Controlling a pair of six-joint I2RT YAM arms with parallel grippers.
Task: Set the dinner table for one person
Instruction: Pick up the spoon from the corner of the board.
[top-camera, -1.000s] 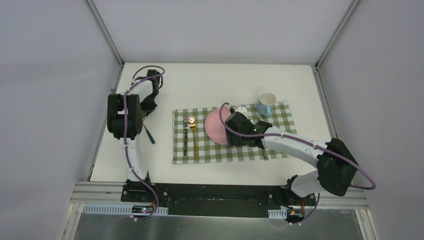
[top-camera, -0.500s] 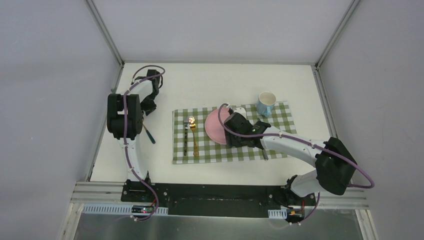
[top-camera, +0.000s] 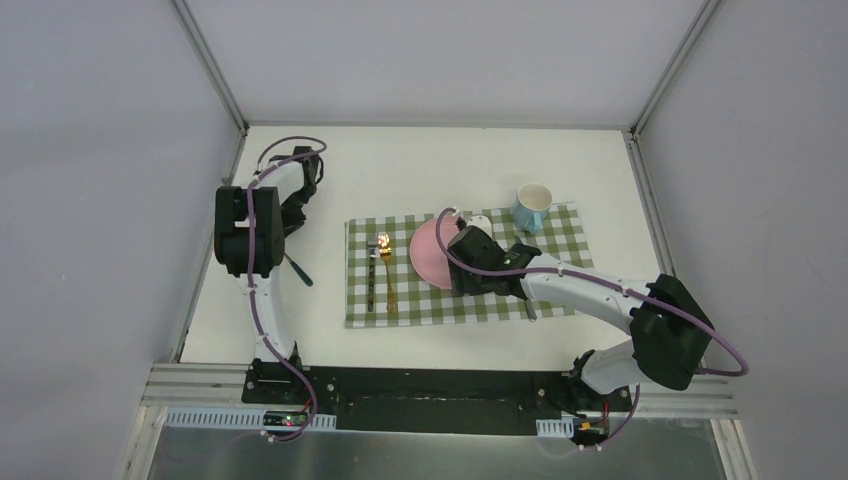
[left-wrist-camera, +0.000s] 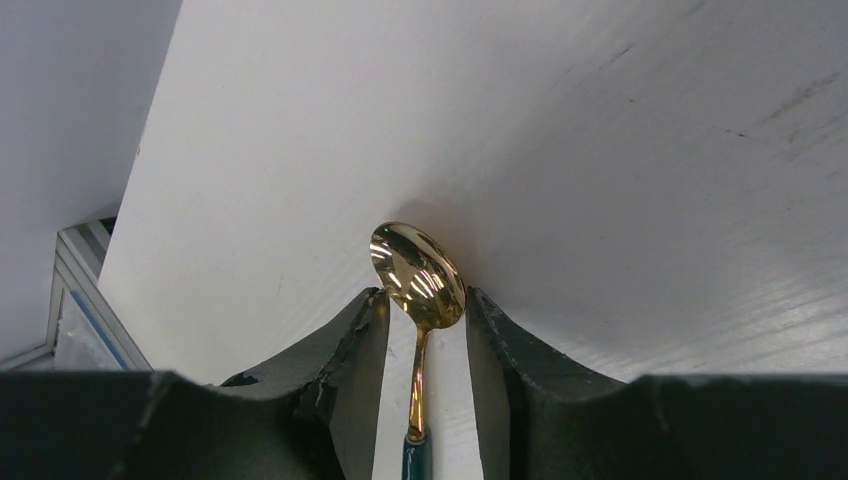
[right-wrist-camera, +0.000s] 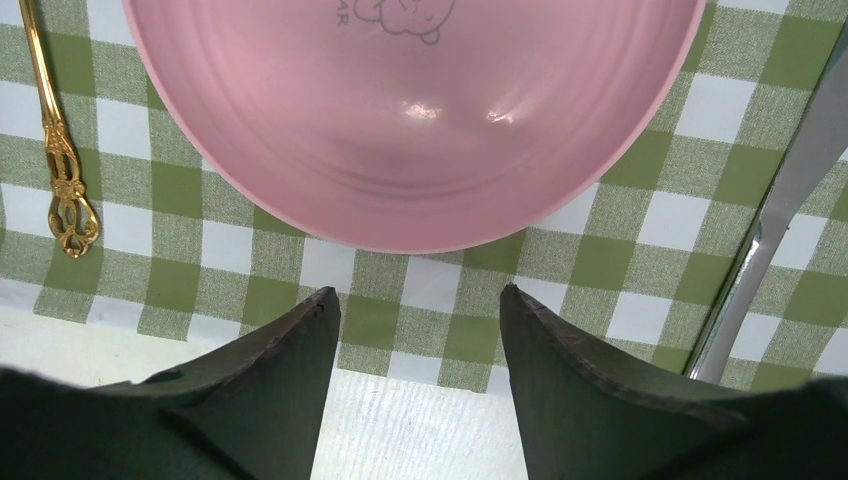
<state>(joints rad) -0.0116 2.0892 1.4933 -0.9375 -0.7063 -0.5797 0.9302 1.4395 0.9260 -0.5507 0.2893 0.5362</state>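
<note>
**Left fingers on both sides of a spoon, right fingers apart before a plate**

The left gripper (left-wrist-camera: 425, 300) has its two dark fingers (left-wrist-camera: 355, 340) a little apart. Between them lies the thin neck of a gold spoon (left-wrist-camera: 418, 270). They do not press on the neck. The shiny oval bowl of the spoon lies just beyond the fingertips, and whether its edge touches them I cannot tell. The handle turns dark green close to the camera. The spoon rests on the dinner table (left-wrist-camera: 600, 150), a white matte top with fine scratches, directly under the fingers.

The right gripper (right-wrist-camera: 417, 295) has its fingers (right-wrist-camera: 290, 370) wide apart, and nothing is between them. Under the fingertips is the near edge of a green-and-white checked cloth (right-wrist-camera: 640, 270). Just ahead lies a smooth, glossy, round pink plate (right-wrist-camera: 420, 120). To the left of the fingers is an ornate gold handle (right-wrist-camera: 60, 150). To the right is a silver utensil (right-wrist-camera: 790, 200).

From above, the left arm (top-camera: 250, 230) is folded and points its wrist down. The right arm (top-camera: 600, 295) stretches low over the cloth. A blue cup (top-camera: 533, 207) stands beyond it.
</note>
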